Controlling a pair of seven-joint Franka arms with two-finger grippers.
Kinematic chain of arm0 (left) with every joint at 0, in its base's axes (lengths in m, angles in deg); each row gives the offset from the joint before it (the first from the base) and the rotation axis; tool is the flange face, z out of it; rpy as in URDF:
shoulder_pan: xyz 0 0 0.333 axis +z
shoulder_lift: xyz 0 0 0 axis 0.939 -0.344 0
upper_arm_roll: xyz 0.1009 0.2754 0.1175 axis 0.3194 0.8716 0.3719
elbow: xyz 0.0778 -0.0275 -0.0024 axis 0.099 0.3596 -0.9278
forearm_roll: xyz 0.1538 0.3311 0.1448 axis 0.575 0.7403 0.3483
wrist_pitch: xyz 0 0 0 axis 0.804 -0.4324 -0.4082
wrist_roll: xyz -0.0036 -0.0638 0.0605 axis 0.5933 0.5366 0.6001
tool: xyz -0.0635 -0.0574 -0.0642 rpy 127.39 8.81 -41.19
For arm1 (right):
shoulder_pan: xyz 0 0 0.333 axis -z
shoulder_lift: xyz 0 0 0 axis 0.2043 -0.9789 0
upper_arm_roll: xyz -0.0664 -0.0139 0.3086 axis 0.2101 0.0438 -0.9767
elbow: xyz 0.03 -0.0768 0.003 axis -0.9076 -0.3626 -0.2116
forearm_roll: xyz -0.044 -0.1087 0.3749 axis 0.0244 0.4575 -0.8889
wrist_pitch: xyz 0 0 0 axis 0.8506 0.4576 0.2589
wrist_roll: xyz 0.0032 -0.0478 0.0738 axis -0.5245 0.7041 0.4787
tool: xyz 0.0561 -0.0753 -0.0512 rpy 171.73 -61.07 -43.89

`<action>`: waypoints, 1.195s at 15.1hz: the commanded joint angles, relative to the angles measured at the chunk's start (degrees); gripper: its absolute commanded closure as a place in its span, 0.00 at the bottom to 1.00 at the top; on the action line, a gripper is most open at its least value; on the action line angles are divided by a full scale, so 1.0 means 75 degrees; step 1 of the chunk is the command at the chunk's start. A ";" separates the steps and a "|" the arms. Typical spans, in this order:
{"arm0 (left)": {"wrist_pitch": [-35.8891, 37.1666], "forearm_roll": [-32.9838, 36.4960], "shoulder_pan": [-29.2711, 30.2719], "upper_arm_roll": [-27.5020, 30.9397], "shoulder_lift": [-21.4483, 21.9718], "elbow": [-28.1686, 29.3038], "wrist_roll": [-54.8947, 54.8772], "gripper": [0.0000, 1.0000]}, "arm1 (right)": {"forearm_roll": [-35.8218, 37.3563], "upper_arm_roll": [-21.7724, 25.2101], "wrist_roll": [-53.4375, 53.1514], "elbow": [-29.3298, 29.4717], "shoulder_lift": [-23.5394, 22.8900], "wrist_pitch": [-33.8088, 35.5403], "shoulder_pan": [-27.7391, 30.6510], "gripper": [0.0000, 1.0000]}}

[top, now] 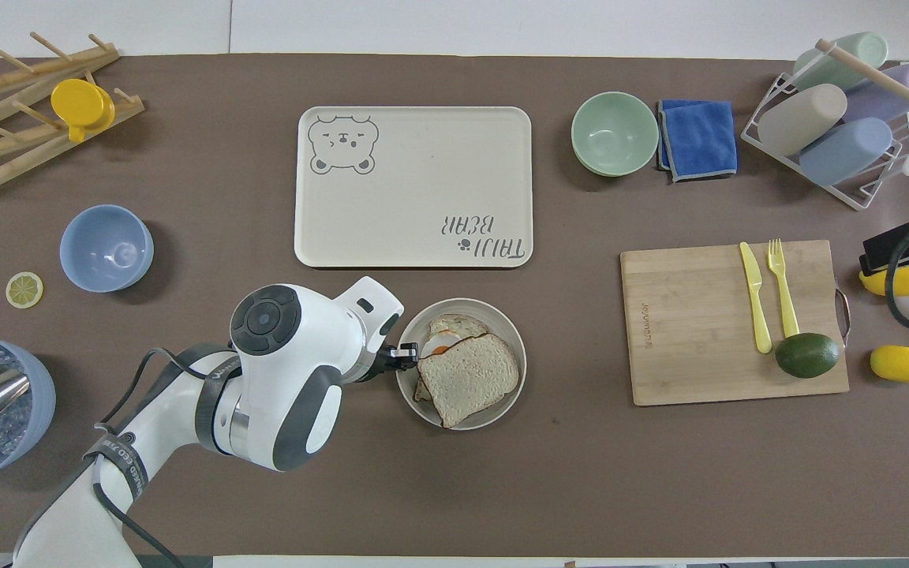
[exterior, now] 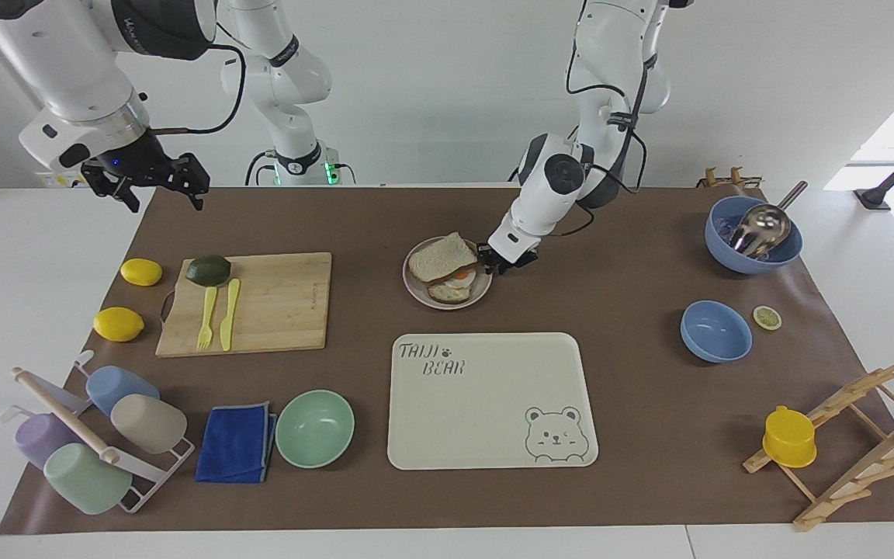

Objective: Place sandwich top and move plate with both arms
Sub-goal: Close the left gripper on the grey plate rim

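At the overhead view's edge, right tool point(exterior: 154, 186) aloft.

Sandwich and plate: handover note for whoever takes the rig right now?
Left gripper: low at the plate rim on the left arm's end; whether its jaws have the rim, I can't tell.
Right gripper: open, up in the air over the table corner at the right arm's end, waiting.
Sandwich top: lying tilted on the egg slice, which sits on the plate, nearer the robots than the bear tray.
Done: top placed.
Left: right arm comes to the plate, both arms move it.
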 commanded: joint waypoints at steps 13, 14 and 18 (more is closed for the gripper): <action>-0.0023 -0.0299 -0.0029 0.0098 0.0095 0.0001 -0.0289 1.00 | -0.0225 -0.0044 0.0078 -0.0154 0.0141 0.0031 -0.0017 0.00; 0.0151 -0.0380 0.0122 0.0098 0.0188 -0.0081 -0.0394 1.00 | -0.0225 -0.0032 0.0078 -0.0154 0.0141 0.0031 -0.0005 0.00; 0.1568 -0.0616 0.0907 0.0110 0.0342 -0.0888 -0.0946 1.00 | -0.0225 -0.0032 0.0078 -0.0154 0.0141 0.0031 -0.0005 0.00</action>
